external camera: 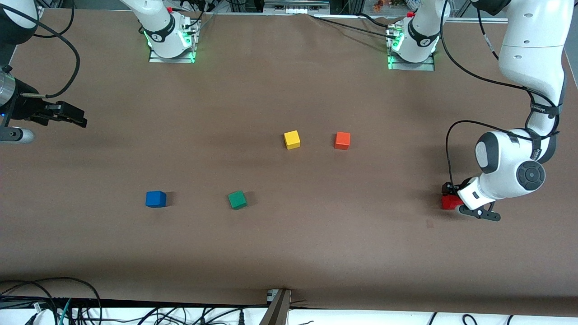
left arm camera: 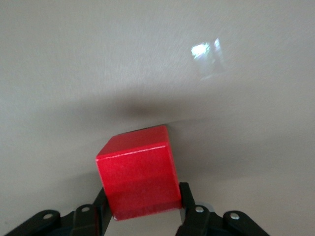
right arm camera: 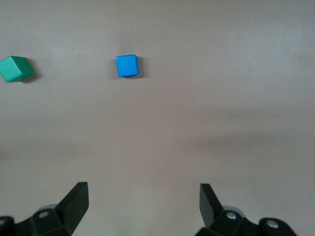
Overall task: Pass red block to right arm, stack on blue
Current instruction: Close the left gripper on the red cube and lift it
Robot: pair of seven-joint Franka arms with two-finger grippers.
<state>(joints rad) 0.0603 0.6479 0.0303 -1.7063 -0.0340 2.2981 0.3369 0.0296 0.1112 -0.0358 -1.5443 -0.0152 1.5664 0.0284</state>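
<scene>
The left gripper point(left arm camera: 142, 216) is clamped on the red block point(external camera: 449, 201) down at the left arm's end of the table, first grab made, while the right gripper point(right arm camera: 142, 201) waits wide open and empty, handover and stacking on the blue cube point(external camera: 156, 199) still ahead.
</scene>
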